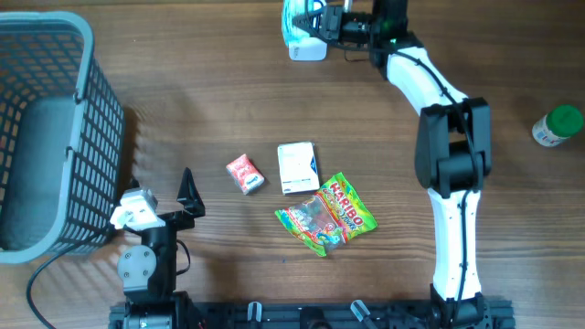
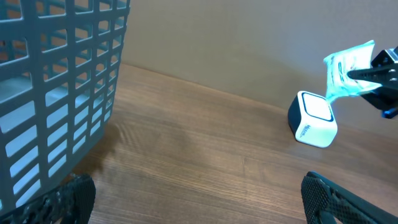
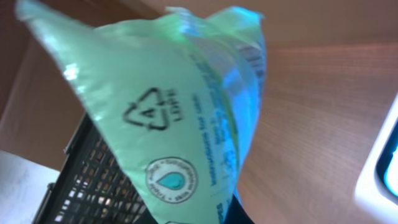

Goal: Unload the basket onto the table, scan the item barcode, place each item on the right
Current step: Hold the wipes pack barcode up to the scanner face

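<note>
Where the right arm reaches to the upper centre of the overhead view, the right gripper is clenched on a soft plastic packet, pale green shading to blue, glossy and creased. In the right wrist view the packet fills most of the frame, and its film shows a triangular recycling mark and a round droplet emblem. The packet hangs just above a scanner, a white cube with rounded corners resting on the table, whose surface is brown wood-grain laminate. Whether packet and scanner touch cannot be told.

At lower left the left gripper is released, its jaws spread wide; its dark, textured fingertips sit in the bottom corners of the left wrist view with nothing between them.

Other things: a grey plastic basket with a lattice wall fills the left edge of the overhead view. In mid-frame lie a small red packet, a flat white box and a bright, multicoloured sweet bag, the box and the bag nearly touching. A green-capped bottle lies at the right edge, well apart from the rest.
</note>
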